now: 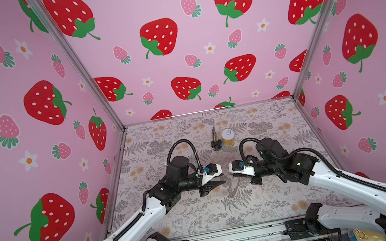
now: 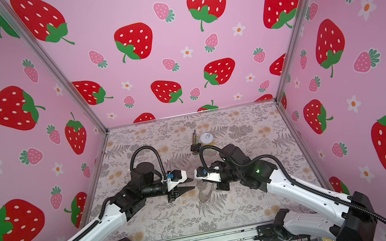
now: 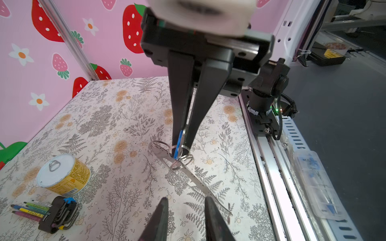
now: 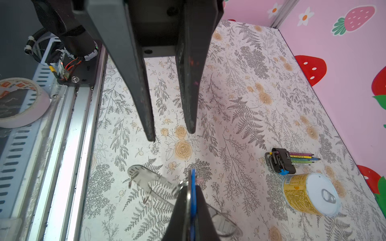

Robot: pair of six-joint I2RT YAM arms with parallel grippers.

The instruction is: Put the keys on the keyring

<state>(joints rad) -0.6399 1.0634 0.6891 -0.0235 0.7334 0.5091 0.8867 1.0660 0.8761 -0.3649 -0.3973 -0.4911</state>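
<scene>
Found key pinched in right gripper fingers, keyring hanging off it, seemingly threaded; left gripper fingers spread, empty. Set-down outstanding.

We see the key, a small bright blue tag. It is turned edge-on and pinched between the tips of the right gripper. Little silver rings bunch at its end. The keyring is a long, thin grey hoop with dotted edges. It tilts just beside the key.
</scene>
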